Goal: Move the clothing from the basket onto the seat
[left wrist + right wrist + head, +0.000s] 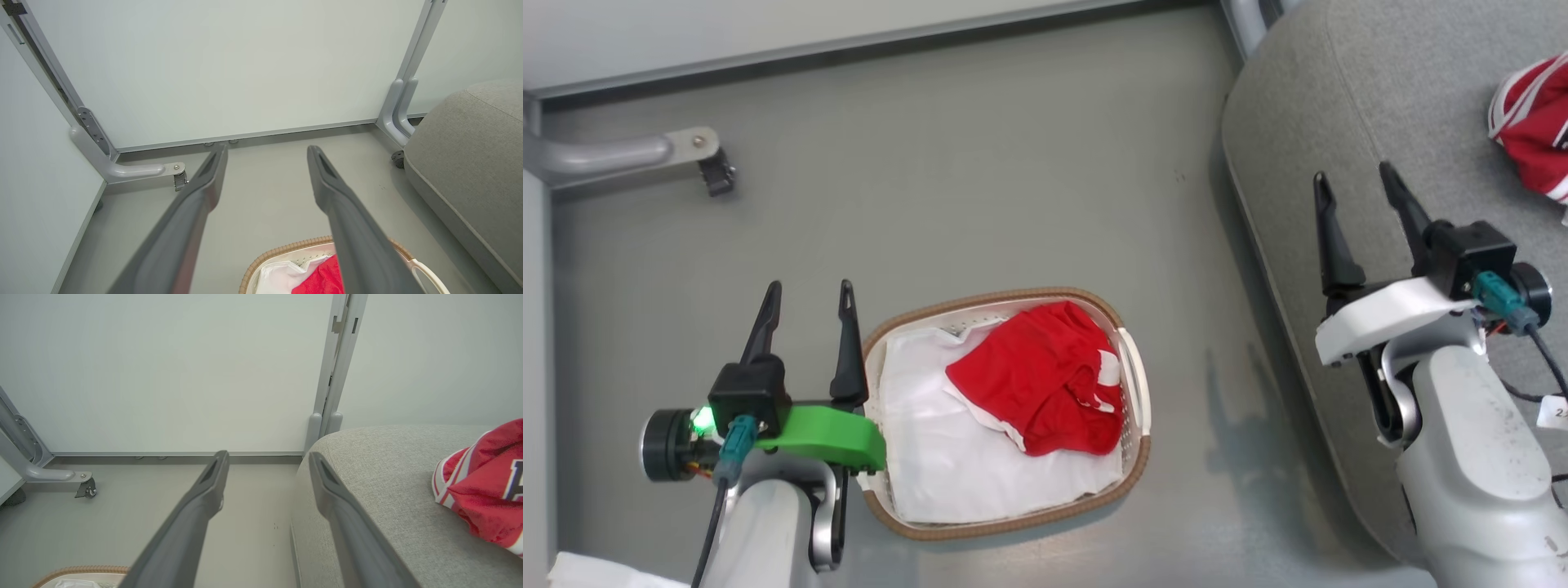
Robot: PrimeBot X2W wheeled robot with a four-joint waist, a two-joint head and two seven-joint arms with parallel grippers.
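Head view, left to right. A grey metal partition foot with a small caster (698,155) rests on the grey floor (1013,163) at far left. The left arm's pale forearm rises from the bottom edge and carries a green wrist bracket; the left gripper (810,284) points up the view with its two long dark fingers spread apart and nothing between them, its inner finger just beside the left rim of the oval white perforated plastic laundry basket with a brown woven-look rim (1013,294). The basket stands on the floor and holds a plain white sheet (931,457), with a plainer red garment with white patches (1037,384) bunched on top of it toward the right side. The right arm's pale forearm enters at lower right with a white wrist bracket; the right gripper (1352,171) points up and slightly leftward, fingers likewise parted and empty, over the left edge of the large grey fabric-upholstered seat cushion (1339,98). A red jersey with red-white striped trim (1531,131) lies on the seat at far right, apart from the right gripper.
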